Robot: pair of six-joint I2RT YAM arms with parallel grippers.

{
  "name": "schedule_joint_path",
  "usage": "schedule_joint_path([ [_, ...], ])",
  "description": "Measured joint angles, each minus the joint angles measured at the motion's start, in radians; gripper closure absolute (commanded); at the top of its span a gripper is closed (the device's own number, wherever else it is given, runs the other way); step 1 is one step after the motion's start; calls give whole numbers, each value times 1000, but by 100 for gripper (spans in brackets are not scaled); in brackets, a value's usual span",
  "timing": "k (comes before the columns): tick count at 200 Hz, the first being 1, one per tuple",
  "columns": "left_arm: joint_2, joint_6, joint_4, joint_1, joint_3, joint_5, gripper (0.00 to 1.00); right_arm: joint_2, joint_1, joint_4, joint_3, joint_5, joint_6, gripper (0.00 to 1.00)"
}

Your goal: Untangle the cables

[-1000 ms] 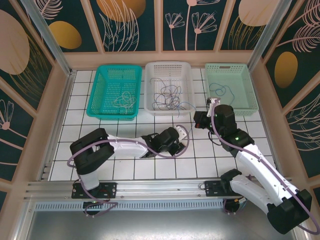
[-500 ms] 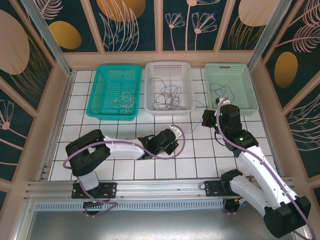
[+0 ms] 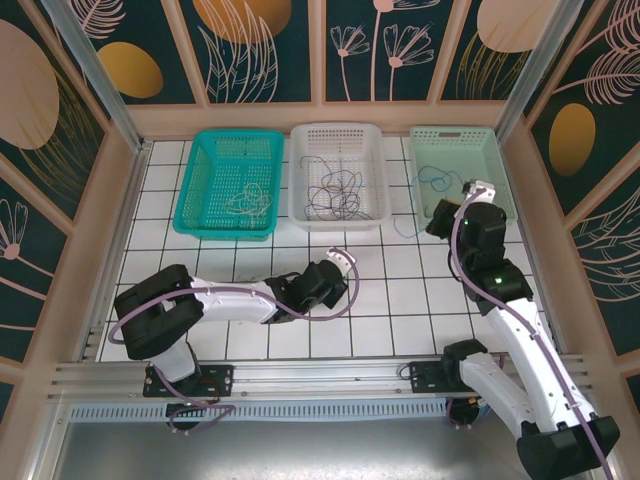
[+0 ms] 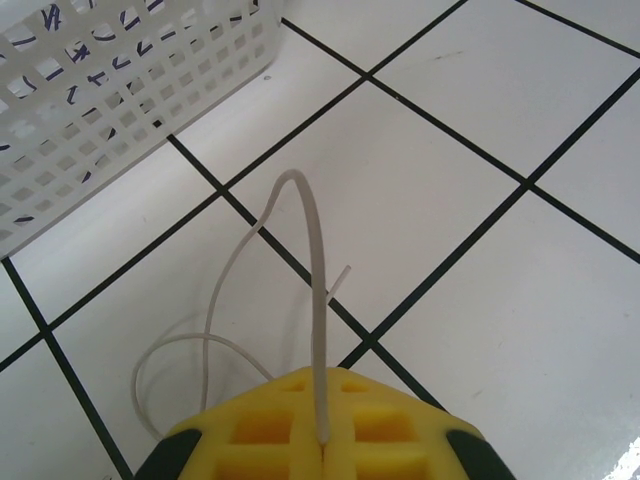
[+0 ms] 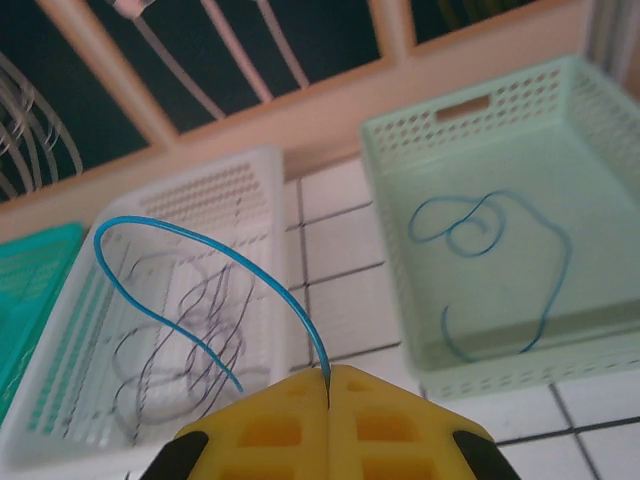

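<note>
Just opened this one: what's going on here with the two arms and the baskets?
Both arms are sorting thin cables by colour. The left tool is shut on a pale whitish cable low over the tiled table, beside the white basket holding a dark tangle. The right tool is shut on a blue cable near the pale green basket, where another blue cable lies. The teal basket holds pale cables.
</note>
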Motion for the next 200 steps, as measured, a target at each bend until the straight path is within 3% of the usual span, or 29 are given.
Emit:
schedule_joint_path([
  [45, -18, -9, 3, 0, 0, 1, 100, 64, -210, 153, -50, -8, -18, 100],
  [102, -56, -18, 61, 0, -4, 20, 100, 247, -537, 375, -126, -211, 37, 100],
  [143, -56, -18, 77, 0, -4, 39, 100, 447, -563, 464, -115, -352, 65, 100],
  [200, -87, -22, 113, 0, -21, 51, 100, 615, -566, 524, -57, -372, 100, 100],
])
